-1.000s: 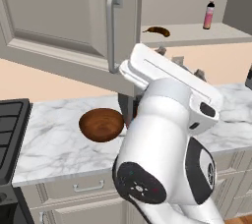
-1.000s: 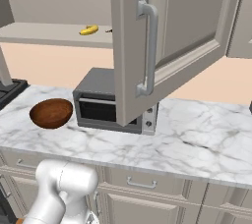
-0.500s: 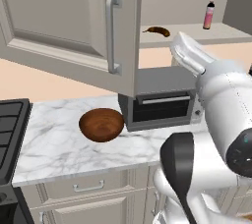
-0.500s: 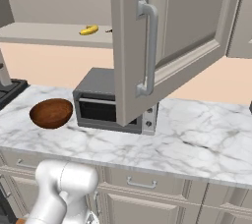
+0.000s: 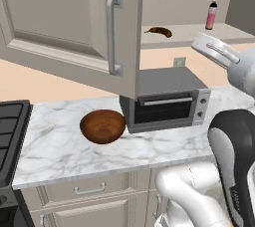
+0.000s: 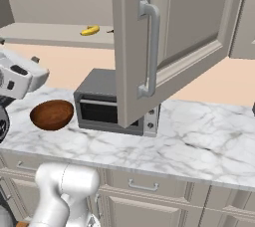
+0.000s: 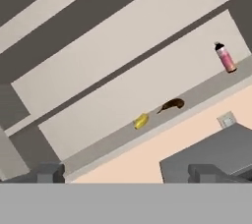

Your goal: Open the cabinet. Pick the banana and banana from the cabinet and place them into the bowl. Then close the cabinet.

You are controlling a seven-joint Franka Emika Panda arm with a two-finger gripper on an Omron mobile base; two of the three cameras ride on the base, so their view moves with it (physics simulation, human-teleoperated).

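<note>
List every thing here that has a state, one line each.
cabinet: doors open.
yellow banana: lying on the cabinet shelf, untouched.
brown banana: on the same shelf, untouched.
bowl: upright on the counter, empty.
oven: door shut.
pink bottle: upright, capped.
pincer: open, holding nothing.

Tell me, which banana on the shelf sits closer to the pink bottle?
The dark brown banana. It lies between the yellow banana and the pink bottle on the cabinet shelf.

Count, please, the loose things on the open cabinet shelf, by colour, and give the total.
Yellow banana: 1
Dark brown banana: 1
Pink bottle with black cap: 1
Total: 3
</note>
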